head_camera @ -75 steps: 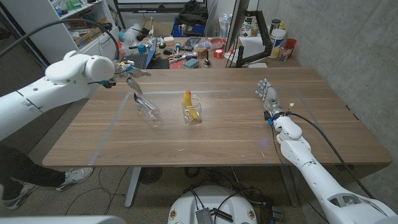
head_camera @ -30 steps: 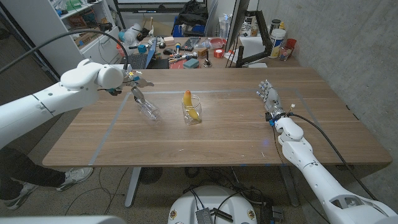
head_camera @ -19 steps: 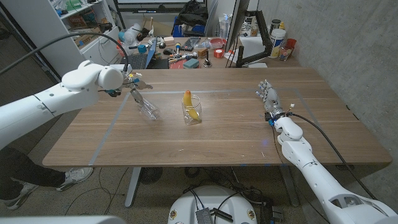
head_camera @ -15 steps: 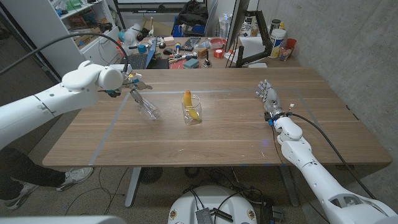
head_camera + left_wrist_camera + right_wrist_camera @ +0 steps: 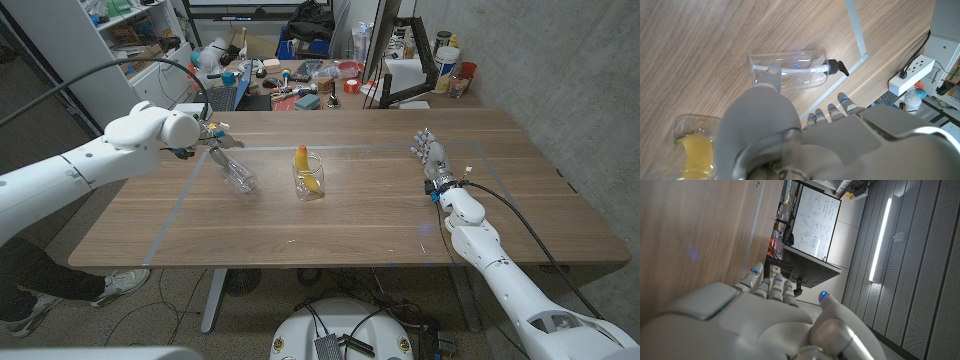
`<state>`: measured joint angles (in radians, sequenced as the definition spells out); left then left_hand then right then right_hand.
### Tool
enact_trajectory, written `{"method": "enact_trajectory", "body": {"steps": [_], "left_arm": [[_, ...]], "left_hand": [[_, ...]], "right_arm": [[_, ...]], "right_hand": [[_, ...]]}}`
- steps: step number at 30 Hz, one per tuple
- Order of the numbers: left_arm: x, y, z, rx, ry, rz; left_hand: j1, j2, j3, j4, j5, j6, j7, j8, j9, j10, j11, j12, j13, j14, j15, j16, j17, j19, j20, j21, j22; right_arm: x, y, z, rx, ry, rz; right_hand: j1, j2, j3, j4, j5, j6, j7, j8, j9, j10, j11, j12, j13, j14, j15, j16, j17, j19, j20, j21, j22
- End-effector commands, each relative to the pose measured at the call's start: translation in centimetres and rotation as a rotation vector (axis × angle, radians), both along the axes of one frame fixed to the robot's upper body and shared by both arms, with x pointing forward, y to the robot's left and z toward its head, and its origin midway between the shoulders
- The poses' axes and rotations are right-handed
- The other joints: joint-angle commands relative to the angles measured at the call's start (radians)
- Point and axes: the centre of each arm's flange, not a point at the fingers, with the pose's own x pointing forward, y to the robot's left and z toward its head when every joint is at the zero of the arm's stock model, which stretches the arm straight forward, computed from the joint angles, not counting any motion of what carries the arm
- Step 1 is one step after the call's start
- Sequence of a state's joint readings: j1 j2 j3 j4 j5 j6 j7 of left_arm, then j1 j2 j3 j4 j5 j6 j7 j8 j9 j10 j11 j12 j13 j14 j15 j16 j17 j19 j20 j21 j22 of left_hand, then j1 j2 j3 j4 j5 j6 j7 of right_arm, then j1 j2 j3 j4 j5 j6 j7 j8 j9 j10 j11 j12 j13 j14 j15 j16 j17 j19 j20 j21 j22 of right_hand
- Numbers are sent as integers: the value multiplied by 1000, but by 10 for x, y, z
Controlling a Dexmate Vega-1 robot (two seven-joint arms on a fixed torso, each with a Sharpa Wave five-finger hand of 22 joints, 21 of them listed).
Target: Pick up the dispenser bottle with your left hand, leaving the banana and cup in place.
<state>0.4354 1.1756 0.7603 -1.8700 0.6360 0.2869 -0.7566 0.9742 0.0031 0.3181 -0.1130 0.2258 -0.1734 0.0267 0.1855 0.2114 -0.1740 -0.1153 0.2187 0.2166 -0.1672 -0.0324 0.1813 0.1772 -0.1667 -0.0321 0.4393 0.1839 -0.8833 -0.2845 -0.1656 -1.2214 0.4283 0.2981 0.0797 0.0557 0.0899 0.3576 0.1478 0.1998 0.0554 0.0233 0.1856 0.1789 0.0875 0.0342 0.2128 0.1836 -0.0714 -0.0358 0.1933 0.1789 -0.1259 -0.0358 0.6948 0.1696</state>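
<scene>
So the clear dispenser bottle (image 5: 237, 176) is lying on its side on the desk (image 5: 360, 215), left of the middle and closer to the far edge than the near one, right by a pale tape line (image 5: 170, 222) that runs across the wood. In the left wrist view you can see its black pump head (image 5: 836, 67) pointing toward the corner of that tape.

The left hand (image 5: 215, 134) hangs just above the pump end of the bottle with its fingers (image 5: 840, 103) spread apart and nothing in them, so it's loose, not gripping anything. Can't tell for sure from the head view whether a fingertip touches the pump.

The cup (image 5: 308, 177) stands upright near the middle of the desk, just beside the bottle on its right, with the banana (image 5: 304, 168) sticking up out of it.

The right hand (image 5: 430, 155) is over by the right edge, well apart from everything, fingers straight and apart, holding nothing.
</scene>
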Motion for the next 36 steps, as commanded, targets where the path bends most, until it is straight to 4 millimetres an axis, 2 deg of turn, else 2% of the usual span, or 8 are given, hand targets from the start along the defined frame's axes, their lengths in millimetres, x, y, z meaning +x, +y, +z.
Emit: {"method": "enact_trajectory", "body": {"steps": [1,30,36], "left_arm": [[5,-4,-2,20,1,-4],[17,-22,-10,74,46,-4],[18,-25,-12,78,60,-5]], "left_hand": [[5,9,-5,2,6,-504,5,8,5,-310,5,10,2,-276,0,4,3,-158,-84,-6,3],[12,9,-22,1,9,-488,7,14,6,-299,10,19,3,-269,3,7,3,-149,-78,-14,3],[13,7,-27,0,10,-490,-4,14,6,-300,1,19,3,-270,-6,6,3,-146,-90,-15,3]], "right_arm": [[-1,-3,-3,4,4,-6],[-2,-14,-10,27,11,-14],[-3,-16,-11,31,9,-16]], "right_hand": [[-7,73,-6,1,5,6,4,4,6,4,1,1,2,-1,-14,2,2,6,-106,-3,6],[-7,74,-10,1,6,7,5,4,6,3,1,0,2,-1,-14,1,2,10,-105,-13,6],[-7,74,-10,1,6,7,5,4,6,3,1,0,2,-1,-13,1,1,10,-104,-15,6]]}}
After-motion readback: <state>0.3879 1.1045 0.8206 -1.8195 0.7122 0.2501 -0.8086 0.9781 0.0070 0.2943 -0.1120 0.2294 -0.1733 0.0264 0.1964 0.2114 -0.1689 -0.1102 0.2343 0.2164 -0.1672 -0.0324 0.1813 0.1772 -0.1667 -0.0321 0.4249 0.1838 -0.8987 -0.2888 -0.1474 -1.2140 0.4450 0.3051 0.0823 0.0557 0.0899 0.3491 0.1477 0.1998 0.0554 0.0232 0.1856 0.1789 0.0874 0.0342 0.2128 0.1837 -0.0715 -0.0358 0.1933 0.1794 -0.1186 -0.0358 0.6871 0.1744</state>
